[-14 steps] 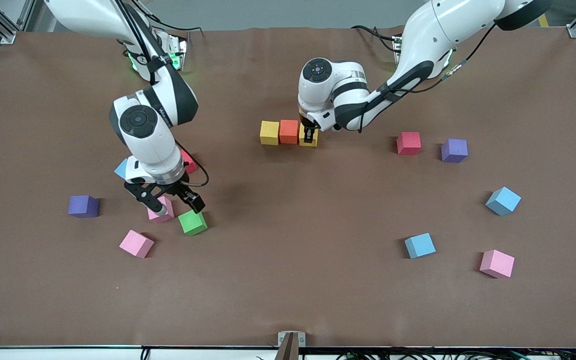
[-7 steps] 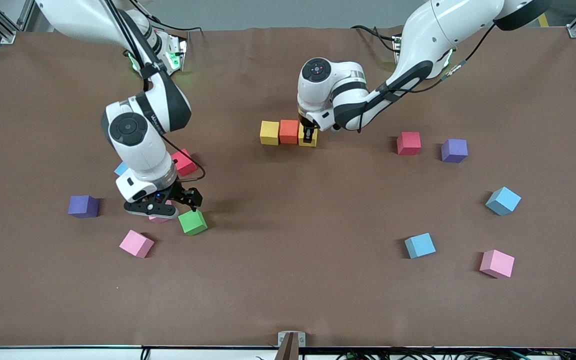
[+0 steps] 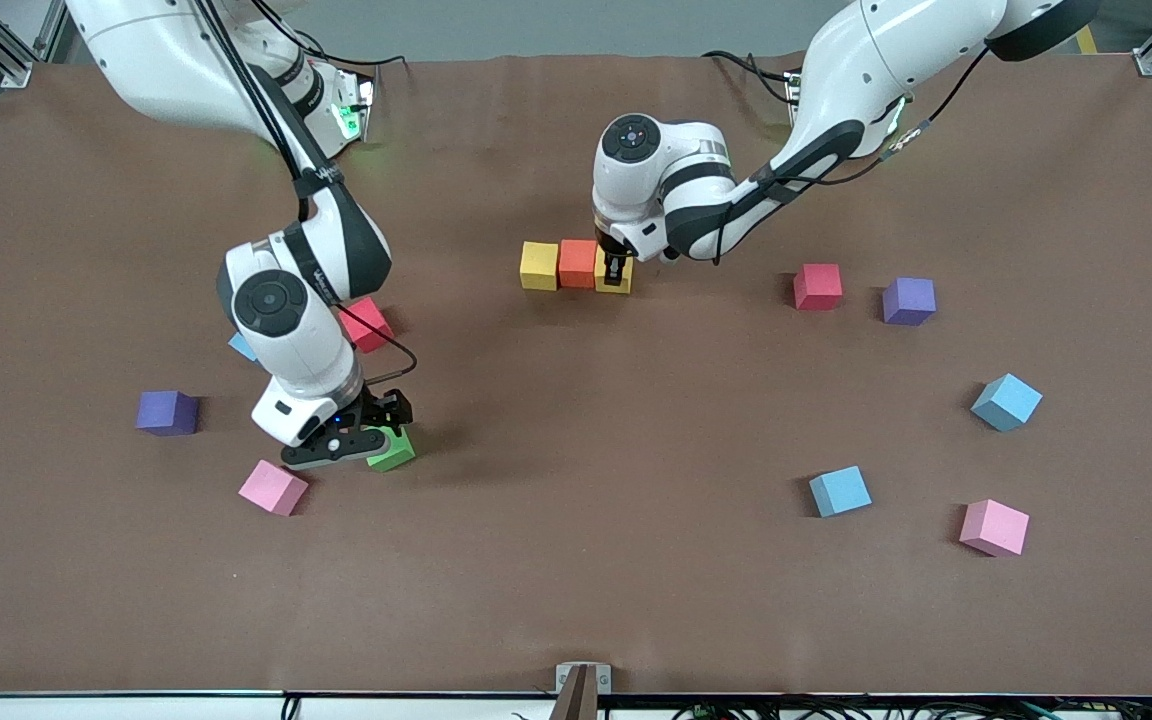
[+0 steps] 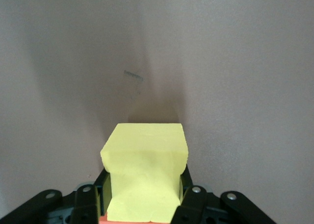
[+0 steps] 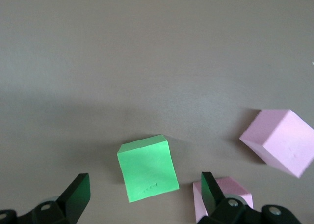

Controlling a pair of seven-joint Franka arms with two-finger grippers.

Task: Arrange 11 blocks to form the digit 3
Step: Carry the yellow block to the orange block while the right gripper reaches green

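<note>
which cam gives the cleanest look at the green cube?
Right wrist view: the green cube shows whole, between the open right tool's fingers. In the front view, that tool covers most of the cube. The left wrist view doesn't show it.

Both arms are glossy white with rounded shells and black bands at the joints, and each wrist carries a round dark cap; thin black cables run along the links, and green lights glow at the right arm's base. The left end effector (image 3: 616,272) and the right end effector (image 3: 368,433) are matte black, with silver screw heads showing on their finger mounts in the wrist views.
</note>
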